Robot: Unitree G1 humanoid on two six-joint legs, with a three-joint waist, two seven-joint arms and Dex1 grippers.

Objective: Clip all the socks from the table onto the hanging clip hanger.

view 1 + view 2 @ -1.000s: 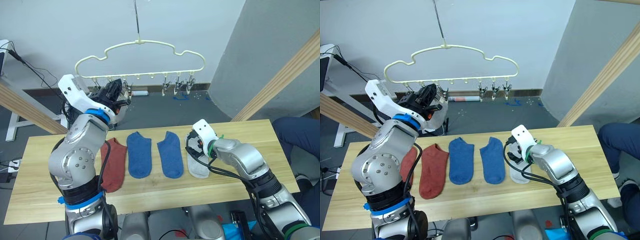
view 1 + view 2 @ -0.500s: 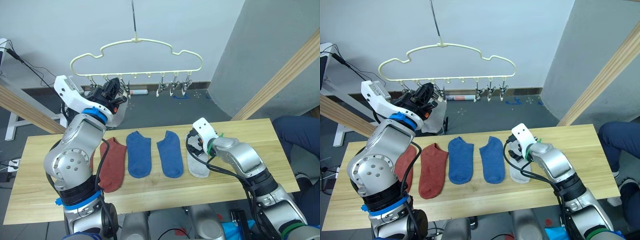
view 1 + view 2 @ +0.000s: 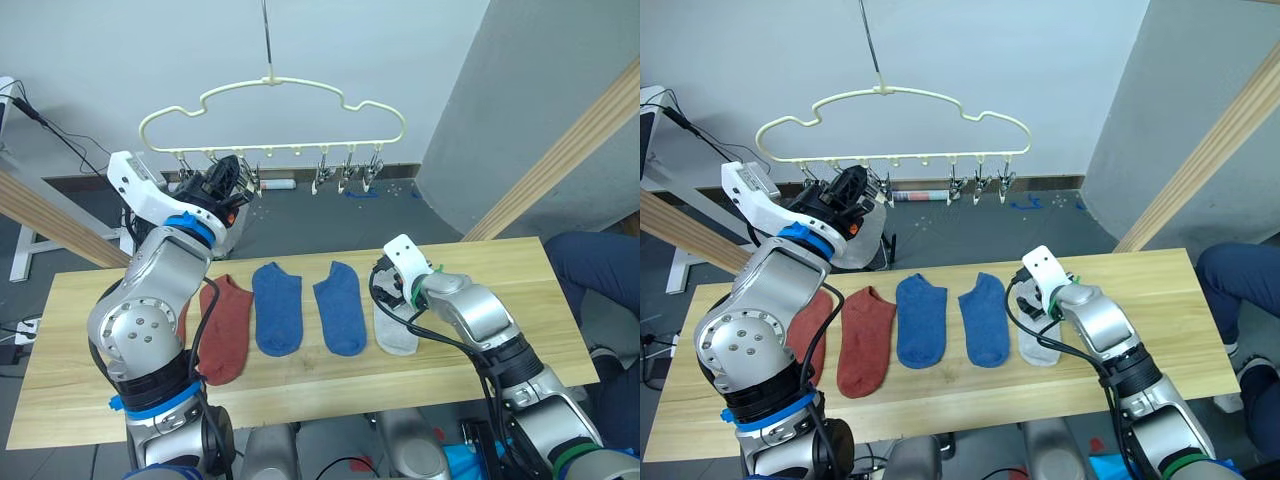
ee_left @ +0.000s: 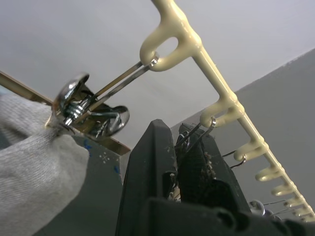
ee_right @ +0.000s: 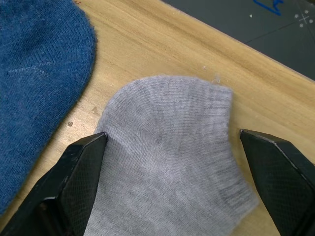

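Pale wood worktop (image 3: 90,400) under a hanger (image 3: 270,115). The right claw (image 5: 172,172), spread, straddles the limp grey sock (image 5: 172,177) near the far edge; pinch its ribbed cuff. The left claw (image 4: 182,162) pinches a clip (image 4: 194,135).

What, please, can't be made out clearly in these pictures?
- Far rust-red sock: largely hidden behind the left arm in the head views.
- Light grey sock on the table: its upper end covered by the open right pincer.
- Pale yellow wire clip hanger: its hook's top is cut off by the edge.
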